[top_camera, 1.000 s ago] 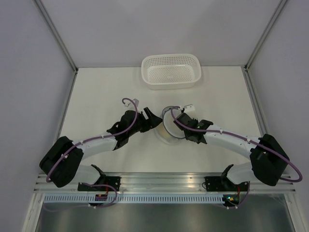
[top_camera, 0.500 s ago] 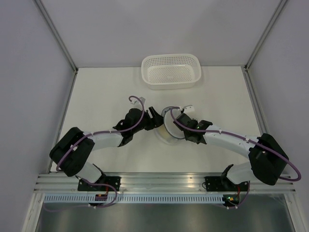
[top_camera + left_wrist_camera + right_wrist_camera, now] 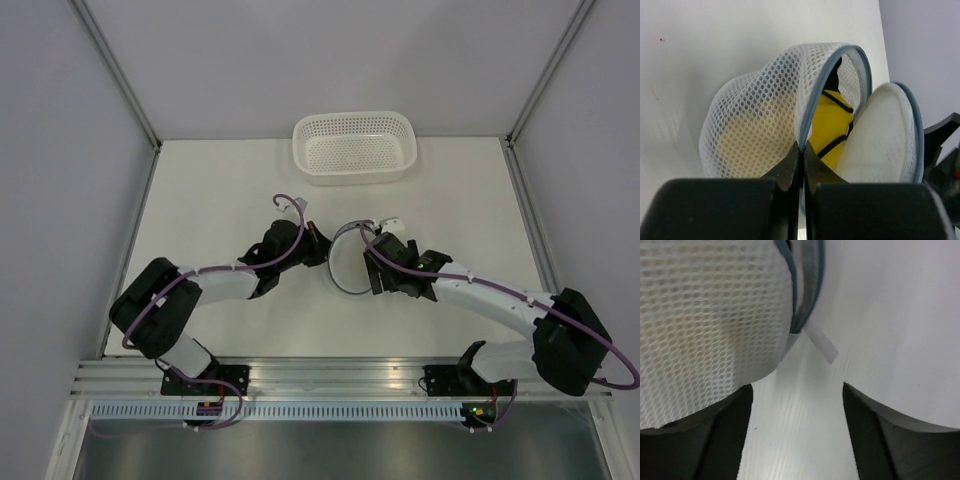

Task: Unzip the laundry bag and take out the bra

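Left end effector (image 3: 801, 156) advanced, clamping laundry bag (image 3: 757, 117) rim.

Left gripper (image 3: 801, 151) has its jaws pressed together; right gripper's (image 3: 796, 387) jaws stand apart.

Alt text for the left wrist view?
The left claw is shut on the zipper rim of a round white mesh laundry bag lying on a white table. The bag gapes open, showing a bright yellow bra with black straps inside.

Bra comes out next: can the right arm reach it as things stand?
Probably not yet: the open right pincer faces outer mesh of the laundry bag; the bra shows only through the gap by the shut left pincer.
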Motion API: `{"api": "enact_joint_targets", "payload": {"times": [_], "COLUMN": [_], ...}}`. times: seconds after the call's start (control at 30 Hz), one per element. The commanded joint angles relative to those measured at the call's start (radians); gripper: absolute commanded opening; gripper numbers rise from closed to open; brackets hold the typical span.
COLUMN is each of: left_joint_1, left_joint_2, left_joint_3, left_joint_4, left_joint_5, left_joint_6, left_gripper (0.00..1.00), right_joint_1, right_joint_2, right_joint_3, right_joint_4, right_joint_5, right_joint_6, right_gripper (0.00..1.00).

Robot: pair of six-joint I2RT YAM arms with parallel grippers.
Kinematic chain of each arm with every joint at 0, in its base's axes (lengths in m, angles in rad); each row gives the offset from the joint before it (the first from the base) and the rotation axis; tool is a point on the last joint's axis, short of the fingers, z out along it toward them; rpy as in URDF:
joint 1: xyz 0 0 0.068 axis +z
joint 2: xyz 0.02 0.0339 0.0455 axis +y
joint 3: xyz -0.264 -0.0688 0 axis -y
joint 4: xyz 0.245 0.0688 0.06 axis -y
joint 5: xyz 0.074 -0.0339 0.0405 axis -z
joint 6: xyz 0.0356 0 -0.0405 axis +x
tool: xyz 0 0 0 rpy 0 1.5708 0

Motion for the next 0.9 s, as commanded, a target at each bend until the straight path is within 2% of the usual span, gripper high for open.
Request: {"api": "enact_joint_targets", "payload": {"times": [0.0,0.03,0.1,0.23,0.5,0.63,0.83,0.87], "left_joint_1": [0.000,0.000,0.000,-0.002,-0.019,-0.030,-0.039,-0.039], "left_joint_2": [-0.052,-0.061,-0.070,-0.087,-0.104,-0.104,-0.108,-0.108], "left_joint_3": [0.011,0.011,0.008,0.007,0.009,0.008,0.009,0.008], "left_joint_4": [0.023,0.021,0.018,0.015,0.008,0.027,0.029,0.031], "left_joint_5": [0.013,0.015,0.016,0.025,0.033,0.042,0.042,0.042], "left_joint_6": [0.031,0.029,0.026,0.012,-0.027,-0.052,-0.072,-0.075], "left_gripper": [0.02,0.02,0.02,0.02,0.02,0.02,0.02,0.02], "right_joint_1": [0.001,0.001,0.001,0.001,0.021,0.071,0.162,0.168], "right_joint_2": [-0.138,-0.198,-0.247,-0.281,-0.171,-0.058,0.012,0.019], "right_joint_3": [0.014,0.014,0.023,0.061,0.129,0.173,0.227,0.244], "right_joint_4": [0.063,0.086,0.095,0.099,0.151,0.129,0.114,0.102], "right_joint_5": [-0.201,-0.248,-0.320,-0.348,-0.315,-0.223,-0.146,-0.085], "right_joint_6": [-0.056,-0.064,-0.073,-0.076,-0.044,-0.039,-0.024,-0.021], "right_gripper": [0.81,0.91,0.98,0.98,0.98,0.98,0.98,0.98]}}
